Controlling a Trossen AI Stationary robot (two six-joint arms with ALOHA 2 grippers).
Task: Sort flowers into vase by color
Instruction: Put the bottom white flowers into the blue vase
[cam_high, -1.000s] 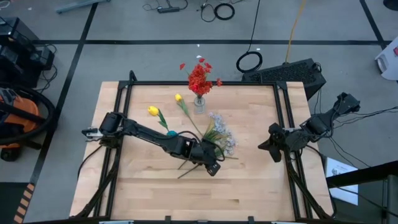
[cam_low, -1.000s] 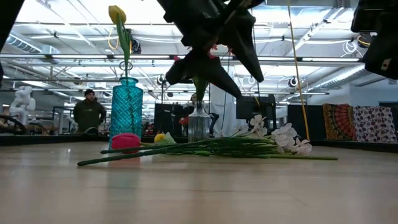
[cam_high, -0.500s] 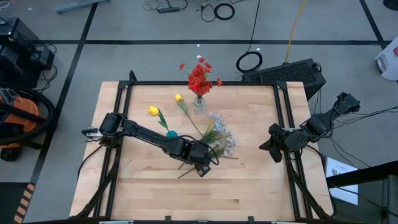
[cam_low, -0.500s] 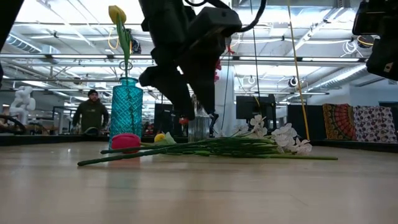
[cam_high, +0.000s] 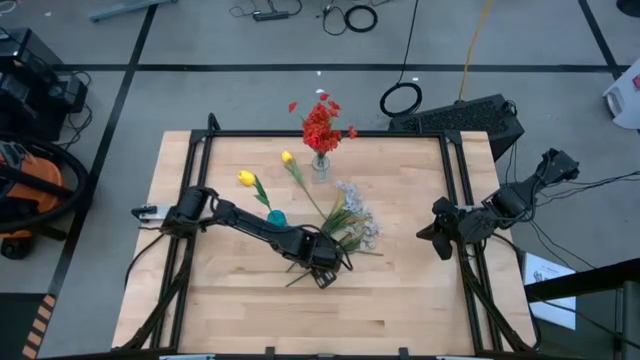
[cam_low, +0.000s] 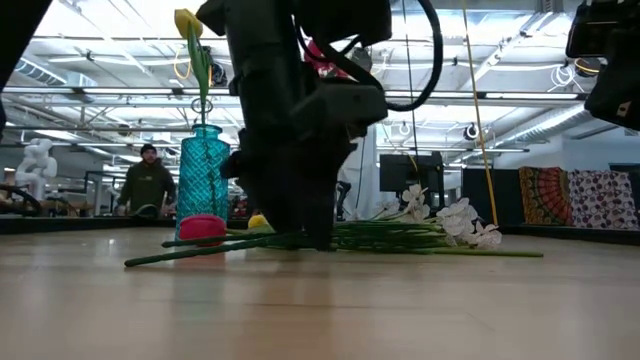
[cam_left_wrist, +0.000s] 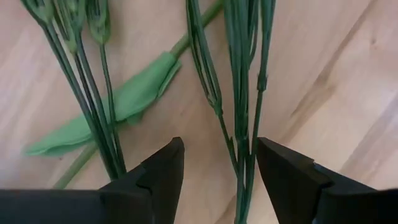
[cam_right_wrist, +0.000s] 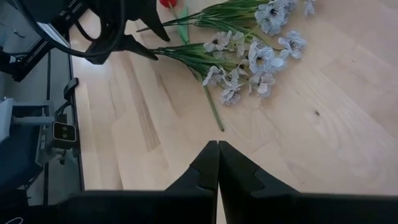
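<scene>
Fingers (cam_left_wrist: 165, 171) of left gripper (cam_high: 325, 270) spread, lowered over green stalks at lower centre of wooden surface (cam_high: 400, 300), straddling several stems. Flowers (cam_high: 350, 225): white sprays lying mid-frame, red blooms in clear vase (cam_high: 320, 167) at upper centre. Right gripper (cam_high: 437, 240) parked at right edge, fingers pressed together.

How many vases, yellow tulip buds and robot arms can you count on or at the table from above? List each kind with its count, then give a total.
Vases: 2 (teal patterned glass vase, clear glass vase)
Yellow tulip-like buds: 2 (one standing in the teal vase, one lying on the table)
Dark robot arms: 2 (left gripper, right gripper)
Total: 6
</scene>
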